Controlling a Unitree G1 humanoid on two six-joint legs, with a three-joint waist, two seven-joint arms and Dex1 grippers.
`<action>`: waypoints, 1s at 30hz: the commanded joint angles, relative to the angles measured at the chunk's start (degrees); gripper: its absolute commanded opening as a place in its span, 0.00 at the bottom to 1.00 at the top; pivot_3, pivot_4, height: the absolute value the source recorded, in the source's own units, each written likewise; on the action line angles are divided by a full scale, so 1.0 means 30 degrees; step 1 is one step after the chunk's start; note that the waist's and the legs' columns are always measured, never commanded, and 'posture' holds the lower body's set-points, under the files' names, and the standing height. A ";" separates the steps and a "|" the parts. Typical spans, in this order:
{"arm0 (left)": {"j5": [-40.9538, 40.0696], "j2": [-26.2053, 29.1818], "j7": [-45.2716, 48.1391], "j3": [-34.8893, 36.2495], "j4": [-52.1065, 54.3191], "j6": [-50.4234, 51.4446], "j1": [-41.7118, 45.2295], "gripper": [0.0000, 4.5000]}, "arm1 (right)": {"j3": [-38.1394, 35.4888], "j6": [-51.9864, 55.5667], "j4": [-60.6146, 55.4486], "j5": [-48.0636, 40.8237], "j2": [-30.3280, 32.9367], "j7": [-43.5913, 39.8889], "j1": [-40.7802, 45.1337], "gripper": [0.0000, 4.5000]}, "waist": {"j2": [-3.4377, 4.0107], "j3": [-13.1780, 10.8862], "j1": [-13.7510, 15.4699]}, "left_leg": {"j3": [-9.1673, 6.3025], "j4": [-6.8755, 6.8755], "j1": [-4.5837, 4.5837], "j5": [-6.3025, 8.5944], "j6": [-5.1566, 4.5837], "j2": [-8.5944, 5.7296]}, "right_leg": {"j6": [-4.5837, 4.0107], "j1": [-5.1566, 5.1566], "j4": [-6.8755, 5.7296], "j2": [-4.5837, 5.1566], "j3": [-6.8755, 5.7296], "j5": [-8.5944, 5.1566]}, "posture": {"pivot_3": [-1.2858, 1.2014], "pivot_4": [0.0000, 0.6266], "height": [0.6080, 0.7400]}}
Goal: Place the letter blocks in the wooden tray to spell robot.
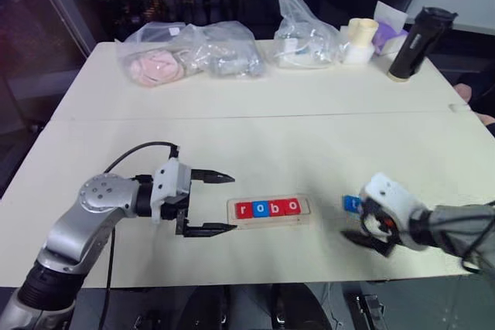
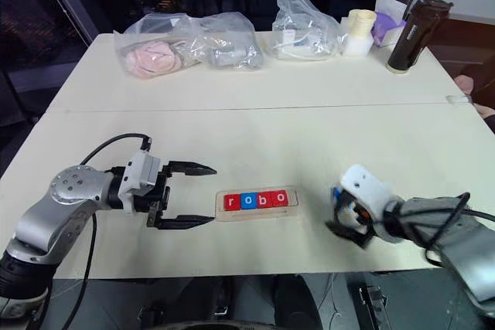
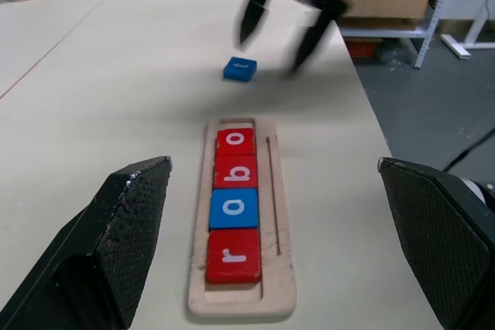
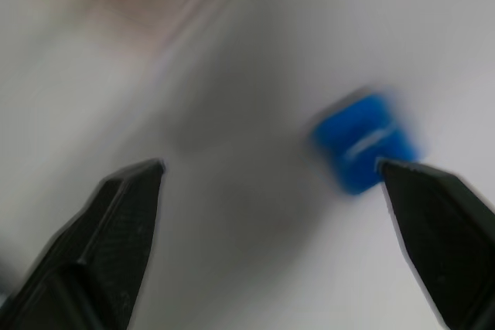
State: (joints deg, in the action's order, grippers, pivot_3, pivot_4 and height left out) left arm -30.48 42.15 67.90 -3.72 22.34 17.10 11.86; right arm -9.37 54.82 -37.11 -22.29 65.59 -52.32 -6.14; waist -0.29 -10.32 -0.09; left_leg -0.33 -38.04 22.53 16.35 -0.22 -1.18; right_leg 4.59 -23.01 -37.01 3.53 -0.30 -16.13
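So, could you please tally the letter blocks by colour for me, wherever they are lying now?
Red letter blocks: 3, all in the wooden tray (r, b, o).
Blue letter blocks: 2, one o in the tray, one loose on the table.
Total: 5.

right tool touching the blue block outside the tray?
Apart. Left wrist view shows bare table between the right tool and the blue block, its fingers spread open.
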 commanded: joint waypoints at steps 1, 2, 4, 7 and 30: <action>0.0010 -0.0022 0.0175 0.0014 0.0154 -0.0262 0.0406 1.00 | 0.0106 -0.5958 0.3786 0.1047 0.0622 -0.3026 0.0422 1.00 | -0.0023 -0.0013 -0.0179 | 0.0021 -0.0014 -0.0005 0.0000 0.0000 0.0000 | 0.0001 0.0010 0.0002 0.0003 0.0014 0.0001 | 0.52 0.24 1.00; 0.0042 -0.0019 0.0214 0.0007 0.0117 -0.0300 0.0434 1.00 | 0.0463 -0.6910 0.4912 0.1357 0.0560 -0.3271 0.0848 1.00 | -0.0038 -0.0022 -0.0231 | 0.0028 -0.0031 -0.0018 0.0000 -0.0001 0.0001 | 0.0002 0.0026 0.0002 0.0006 0.0021 0.0002 | 0.52 0.24 1.00; 0.0104 -0.0009 0.0233 0.0019 0.0112 -0.0353 0.0463 1.00 | 0.1211 -0.8252 0.6889 0.1854 0.0315 -0.3750 0.1828 1.00 | -0.0044 -0.0031 -0.0218 | 0.0028 -0.0052 -0.0051 0.0000 -0.0001 0.0004 | -0.0002 0.0060 -0.0003 0.0007 0.0030 0.0004 | 0.52 0.24 1.00; 0.0067 0.0074 0.0177 0.0148 0.0309 -0.0266 0.0327 1.00 | 0.1922 -0.9288 0.8479 0.1901 -0.0112 -0.4536 0.2876 1.00 | -0.0043 -0.0032 -0.0164 | 0.0020 -0.0056 -0.0055 -0.0001 0.0000 0.0008 | -0.0006 0.0055 -0.0018 0.0010 0.0032 0.0004 | 0.52 0.24 1.00; -0.0015 0.0372 -0.0057 0.0439 0.0689 -0.0160 -0.0033 1.00 | 0.3702 -1.0277 1.0303 0.2752 -0.1978 -0.5011 0.5300 0.80 | -0.0032 -0.0029 -0.0124 | 0.0004 -0.0037 -0.0037 0.0004 0.0008 0.0012 | -0.0035 0.0026 -0.0019 0.0065 0.0038 0.0010 | 0.52 0.24 1.00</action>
State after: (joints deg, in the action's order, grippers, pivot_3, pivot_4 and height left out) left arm -30.19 42.85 67.93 -3.56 22.79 17.07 11.49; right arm 2.17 24.55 -4.63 -14.25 59.57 -67.56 9.10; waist -0.39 -10.41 -0.46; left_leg -0.31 -38.15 22.42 16.36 -0.20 -1.14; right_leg 4.49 -22.93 -37.07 3.74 -0.19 -16.10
